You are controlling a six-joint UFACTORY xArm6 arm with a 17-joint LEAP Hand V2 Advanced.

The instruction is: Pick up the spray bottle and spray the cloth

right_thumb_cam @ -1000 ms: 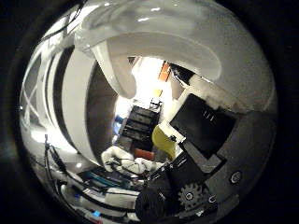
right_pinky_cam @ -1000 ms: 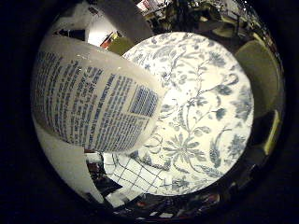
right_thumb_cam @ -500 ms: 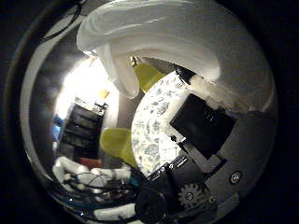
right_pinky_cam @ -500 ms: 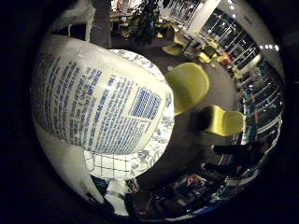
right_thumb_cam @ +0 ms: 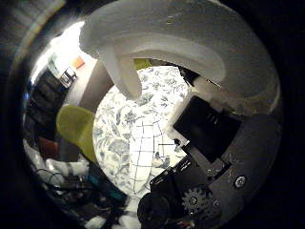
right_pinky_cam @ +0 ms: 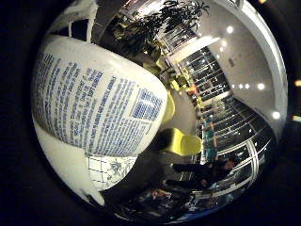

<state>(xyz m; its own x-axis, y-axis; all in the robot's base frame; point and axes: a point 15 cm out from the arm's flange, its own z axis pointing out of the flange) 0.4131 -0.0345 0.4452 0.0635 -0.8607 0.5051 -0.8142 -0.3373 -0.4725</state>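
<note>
the spray bottle [right_pinky_cam: 94, 99] is the largest thing in sight. its white body with a label of blue print fills much of the little finger side view, so it sits right against the palm. the hand [right_thumb_cam: 214, 157] has the bottle in its hold: in the thumb side view a white and black finger presses against the bottle's white head, which arches across the picture, with the trigger hanging down from it like a white tongue. how the other fingers are wrapped does not show.

next in size is a round table [right_thumb_cam: 114, 138] with a flowered cover, seen past the trigger and well away from the palm. the cloth [right_thumb_cam: 147, 148], white with a thin dark grid, lies on the table toward its near edge, just beside the dark parts of the hand in that view. a yellow chair [right_thumb_cam: 76, 126] stands at the table's edge.

judging by this, the pickup is done: the bottle is off the table and carried in the hand. the spraying is still to do, and no mist or wet patch shows on the cloth.

the thumb side view alone shows the trigger and most of the table and the cloth. the little finger side view alone shows the label, with only a corner of the cloth and a bit of the table beneath the bottle, and the wide room behind with a dark plant [right_pinky_cam: 160, 23].
</note>
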